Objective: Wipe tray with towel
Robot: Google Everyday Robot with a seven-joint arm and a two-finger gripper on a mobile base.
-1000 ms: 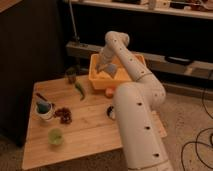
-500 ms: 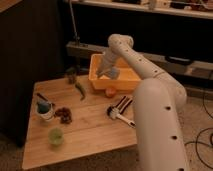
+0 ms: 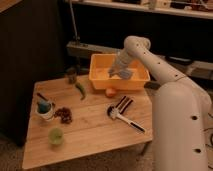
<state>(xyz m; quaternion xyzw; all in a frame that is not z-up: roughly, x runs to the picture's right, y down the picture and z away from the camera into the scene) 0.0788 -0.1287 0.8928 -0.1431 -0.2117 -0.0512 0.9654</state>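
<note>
Towel with the tool, over the tray.

The towel [image 3: 123, 74], soft and limp, looks light and best pinched at a bunched fold; it moves with the tool above the rigid yellow tray [image 3: 100, 77] at the bench's [image 3: 90, 135] far right corner. The tool [image 3: 119, 71] reaches over the tray with the towel; I cannot tell its finger state.

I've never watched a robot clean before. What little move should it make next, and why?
Probably a short sideways sweep along the floor of the yellow tray. The end effector is up over the tray with what looks like the towel, so dragging it across would wipe the surface.
</note>
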